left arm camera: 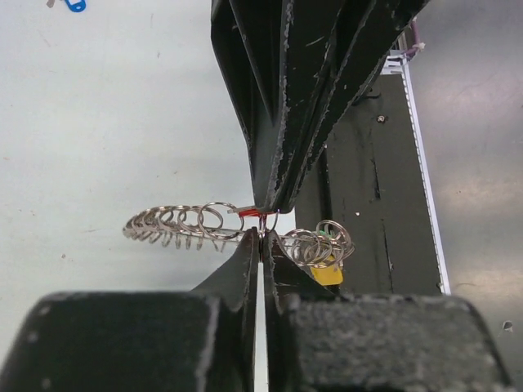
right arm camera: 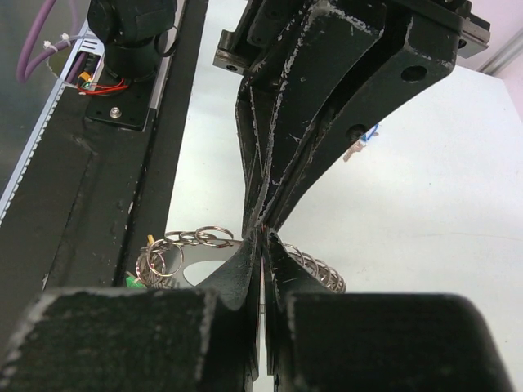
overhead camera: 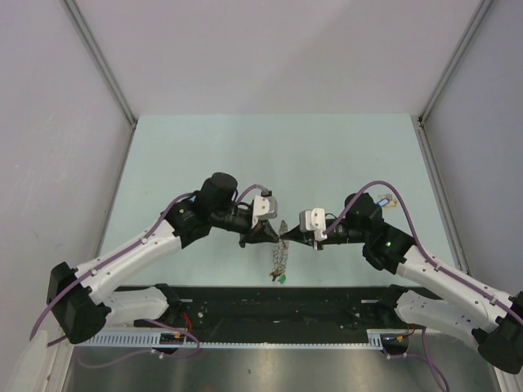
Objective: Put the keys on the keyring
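Overhead view of a pale green table, with grey walls along its 9, 12 and 3 o'clock edges. Two arms reach in from the 6 o'clock edge and meet tip to tip just below the table's centre.

The left claw comes in from 9 o'clock, its fingers pressed together on the keyring. The right claw comes in from 3 o'clock, also closed on the keyring, at nearly the same spot. In both wrist views the two pairs of tips almost touch.

From that pinch point the keyring, a loose string of silver loops, trails toward 6 o'clock. A green key sits at its far end, just short of the black base strip that runs along the near edge. A yellow key hangs among the loops on the strip side. A small red piece shows at the pinch point, too small to identify.

A blue key lies beside a brownish one on the table, well apart from the ring.

Bare table spreads from 9 through 12 to 3 o'clock around the claws. Toward 6 o'clock the strip and arm bases stand near.
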`<state>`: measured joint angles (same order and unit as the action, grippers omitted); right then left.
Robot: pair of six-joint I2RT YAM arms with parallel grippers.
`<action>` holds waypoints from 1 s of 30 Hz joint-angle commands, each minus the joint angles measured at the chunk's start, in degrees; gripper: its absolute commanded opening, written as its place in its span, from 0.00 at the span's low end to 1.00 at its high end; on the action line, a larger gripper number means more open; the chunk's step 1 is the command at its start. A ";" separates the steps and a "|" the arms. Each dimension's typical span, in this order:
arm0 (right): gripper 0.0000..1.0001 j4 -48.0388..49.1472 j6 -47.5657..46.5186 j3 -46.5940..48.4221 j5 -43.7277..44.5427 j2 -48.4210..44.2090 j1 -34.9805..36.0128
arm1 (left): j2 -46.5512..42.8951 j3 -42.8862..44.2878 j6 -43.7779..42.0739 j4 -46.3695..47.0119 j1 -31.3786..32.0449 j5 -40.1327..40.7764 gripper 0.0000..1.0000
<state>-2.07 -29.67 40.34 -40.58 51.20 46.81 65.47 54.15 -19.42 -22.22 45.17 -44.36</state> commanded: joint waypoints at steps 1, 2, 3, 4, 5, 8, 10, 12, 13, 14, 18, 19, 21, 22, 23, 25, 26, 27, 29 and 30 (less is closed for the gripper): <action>0.00 0.50 -0.56 3.35 0.41 -0.93 0.21 | -2.71 0.43 1.66 2.88 -0.26 -1.35 0.00; 0.00 -0.04 -0.39 3.34 0.76 -1.27 0.21 | -3.15 0.17 2.97 3.75 -0.26 -0.39 0.00; 0.00 -0.30 -0.30 3.34 1.72 -1.89 0.21 | -3.77 -0.36 3.85 4.46 -0.34 1.54 0.01; 0.00 -0.57 -0.21 3.34 2.08 -2.24 0.30 | -5.34 -1.67 4.91 6.55 -0.52 2.69 0.00; 0.00 -0.92 -0.13 3.26 2.43 -2.59 0.22 | -6.31 -2.46 7.09 7.70 -0.69 3.74 0.00; 0.00 -1.28 0.05 2.99 3.48 -3.74 0.21 | -9.74 -5.72 11.50 11.84 -2.36 6.65 0.00; 0.00 -1.19 0.23 2.91 3.40 -3.74 0.30 | -11.50 -7.74 15.87 15.25 -3.15 6.74 0.00; 0.00 -1.27 0.32 2.90 3.40 -3.56 0.83 | -12.99 -10.10 19.05 17.98 -3.77 7.26 0.00; 0.00 -1.36 0.40 2.91 3.66 -3.65 1.09 | -14.48 -11.07 22.72 21.22 -3.77 8.57 0.01; 0.00 -1.36 0.40 2.73 4.10 -3.74 1.35 | -15.37 -12.04 24.33 21.95 -3.77 9.02 0.00; 0.00 0.04 1.19 2.12 4.80 -3.65 2.76 | -17.66 -16.17 31.62 30.99 -3.77 10.17 0.00; 0.00 0.91 1.37 1.85 5.07 -3.30 3.55 | -17.83 -16.53 32.33 31.53 -3.77 10.60 0.00; 0.00 1.45 1.72 1.59 6.47 -2.95 4.60 | -18.45 -17.41 34.00 33.19 -3.77 11.04 0.00; 0.00 1.45 1.81 1.33 7.61 -2.86 5.65 | -18.62 -17.76 34.44 33.64 -3.77 11.48 0.00; 0.00 3.36 1.90 1.15 8.14 -2.51 6.10 | -18.97 -17.94 34.97 34.25 -3.77 12.18 0.00; 0.00 4.61 2.34 0.97 9.54 -2.16 7.07 | -19.33 -18.73 36.20 35.48 -3.77 12.98 0.00; 0.00 4.96 2.34 0.80 10.07 -1.72 7.85 | -19.76 -19.17 36.47 35.92 -3.77 14.11 0.00; 0.00 5.31 2.51 0.62 10.69 -1.46 8.30 | -20.03 -19.43 37.08 36.45 -3.68 14.56 0.00; 0.00 6.63 3.04 0.01 12.88 -1.19 9.44 | -20.38 -19.70 37.17 36.72 -3.77 16.13 0.00; 0.00 7.16 3.30 -0.43 13.85 -1.02 9.70 | -21.17 -19.96 37.61 36.89 -3.77 16.67 0.00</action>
<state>0.58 -28.40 40.86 -29.26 49.87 54.24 46.54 34.44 15.16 8.19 42.41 -33.61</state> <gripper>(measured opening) 0.009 0.011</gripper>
